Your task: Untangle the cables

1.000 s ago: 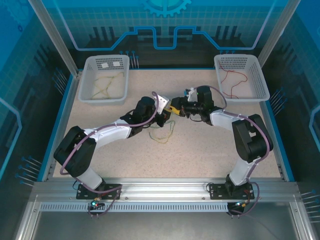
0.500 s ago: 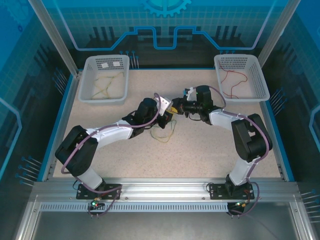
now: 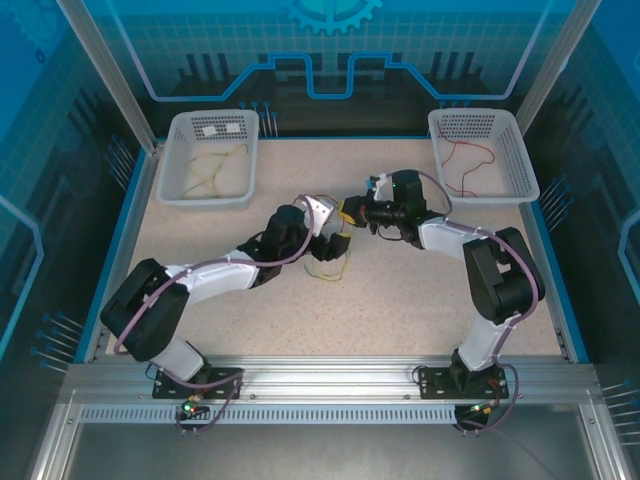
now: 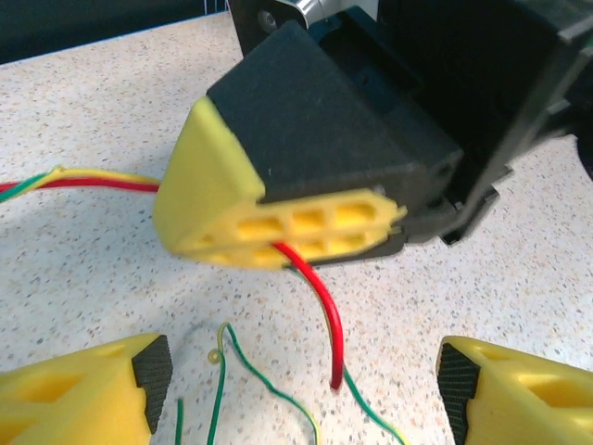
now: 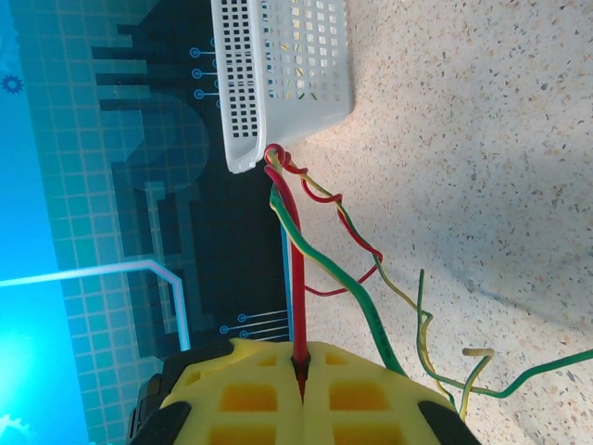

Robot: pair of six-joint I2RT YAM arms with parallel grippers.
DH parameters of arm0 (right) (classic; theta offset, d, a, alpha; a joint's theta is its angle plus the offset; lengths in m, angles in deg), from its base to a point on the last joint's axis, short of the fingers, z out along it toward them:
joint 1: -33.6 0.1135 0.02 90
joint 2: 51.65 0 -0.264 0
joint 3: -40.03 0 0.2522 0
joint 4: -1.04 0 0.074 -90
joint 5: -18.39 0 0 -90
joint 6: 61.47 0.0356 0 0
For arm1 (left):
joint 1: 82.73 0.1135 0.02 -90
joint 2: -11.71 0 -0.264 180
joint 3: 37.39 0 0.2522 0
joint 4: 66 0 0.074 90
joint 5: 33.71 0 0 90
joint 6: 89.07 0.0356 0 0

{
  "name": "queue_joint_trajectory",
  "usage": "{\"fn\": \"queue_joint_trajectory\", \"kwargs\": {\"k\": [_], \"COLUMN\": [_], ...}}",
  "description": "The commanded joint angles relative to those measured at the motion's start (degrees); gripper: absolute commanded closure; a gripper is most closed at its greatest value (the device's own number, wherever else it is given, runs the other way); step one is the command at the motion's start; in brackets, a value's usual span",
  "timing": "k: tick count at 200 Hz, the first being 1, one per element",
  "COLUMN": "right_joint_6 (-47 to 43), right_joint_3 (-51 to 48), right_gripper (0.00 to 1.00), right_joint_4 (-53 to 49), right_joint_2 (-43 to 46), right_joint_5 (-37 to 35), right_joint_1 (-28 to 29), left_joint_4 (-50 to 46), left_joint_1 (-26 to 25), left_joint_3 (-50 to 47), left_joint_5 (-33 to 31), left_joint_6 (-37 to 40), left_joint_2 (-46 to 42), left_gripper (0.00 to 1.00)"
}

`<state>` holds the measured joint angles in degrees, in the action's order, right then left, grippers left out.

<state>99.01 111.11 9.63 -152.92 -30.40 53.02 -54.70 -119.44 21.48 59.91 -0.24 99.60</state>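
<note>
My right gripper is shut on a red cable, whose short free end curves down out of its yellow fingers. A green-and-yellow cable runs beside the red one, twisted with it further out. Thin green and pale yellow-green cables lie loose on the table under both grippers, seen from above as a small tangle. My left gripper is open just below the right one, its fingers wide apart on either side of the red end. From above the two grippers meet at mid-table.
A white basket at the back left holds pale yellow-green cables. A second white basket at the back right holds red cables. The left one's corner appears in the right wrist view. Blue walls enclose the speckled table.
My left arm has swung its gripper slightly toward the near side and right, under the right gripper. The right arm holds almost still with the red cable.
</note>
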Motion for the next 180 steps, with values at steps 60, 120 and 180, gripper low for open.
{"fn": "queue_joint_trajectory", "kwargs": {"k": [60, 120, 180], "right_joint_6": [-0.3, -1.0, 1.93], "right_joint_3": [2.97, 3.2, 6.04], "right_gripper": [1.0, 1.0, 1.0], "right_joint_4": [0.02, -0.87, 1.61], "right_joint_2": [2.06, 3.89, 0.95], "right_joint_5": [2.77, 2.98, 4.8], "right_joint_1": [-0.63, -0.35, 0.5], "left_joint_4": [22.98, 22.14, 25.92], "left_joint_1": [-0.31, -0.27, -3.2], "left_joint_3": [-18.45, -16.65, -9.21], "left_joint_5": [-2.57, -0.91, 0.29], "left_joint_6": [-0.5, 0.88, -1.31], "left_joint_2": [-11.26, -8.3, 3.38], "left_gripper": [0.05, 0.03, 0.01]}}
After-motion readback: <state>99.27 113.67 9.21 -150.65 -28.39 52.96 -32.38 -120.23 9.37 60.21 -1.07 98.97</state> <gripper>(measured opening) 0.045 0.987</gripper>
